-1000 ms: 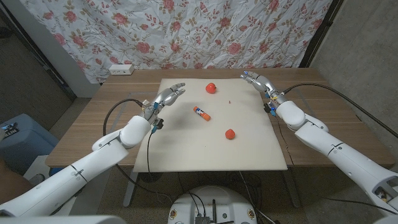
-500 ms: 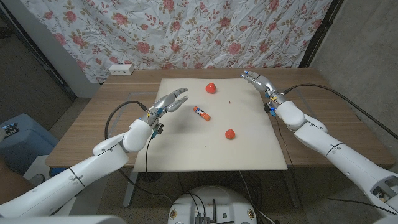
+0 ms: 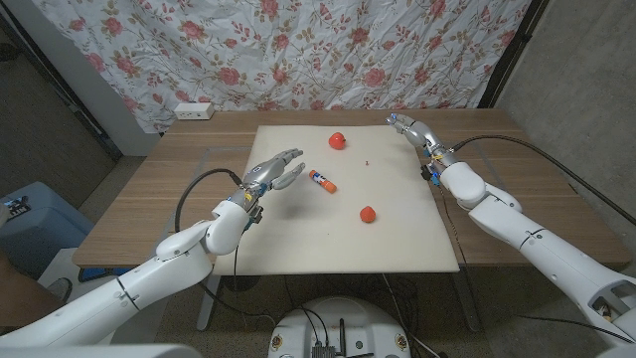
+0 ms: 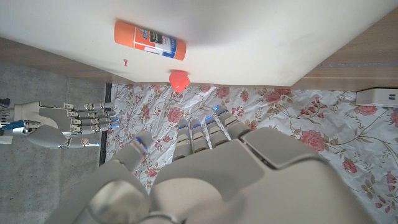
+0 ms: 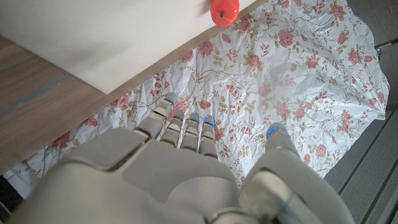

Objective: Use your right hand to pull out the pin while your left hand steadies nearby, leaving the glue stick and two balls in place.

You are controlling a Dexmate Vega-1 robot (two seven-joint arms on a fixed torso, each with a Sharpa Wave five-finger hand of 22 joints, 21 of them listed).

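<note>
A tiny red pin (image 3: pixel 368 159) stands in the white mat (image 3: pixel 298 239), between the far red ball (image 3: pixel 338 139) and the near red ball (image 3: pixel 369 214). The glue stick (image 3: pixel 322 180), orange-capped, lies left of the pin. My left hand (image 3: pixel 275 171) hovers open over the mat just left of the glue stick. At the mat's far right corner my right hand (image 3: pixel 409 129) is open and holds nothing, well right of the pin. The left wrist view shows the glue stick (image 4: pixel 149 40), the pin (image 4: pixel 126 61), one ball (image 4: pixel 180 80) and my right hand (image 4: pixel 68 121).
A wooden table (image 3: pixel 169 189) carries the mat, with a floral curtain (image 3: pixel 298 50) behind it. A white power strip (image 3: pixel 193 110) lies at the table's far left edge. A blue bin (image 3: pixel 30 224) stands on the floor at the left.
My left hand has moved nearer and slightly right over the mat, closer to the glue stick, with its fingers still open. The right hand and the objects have stayed put.
</note>
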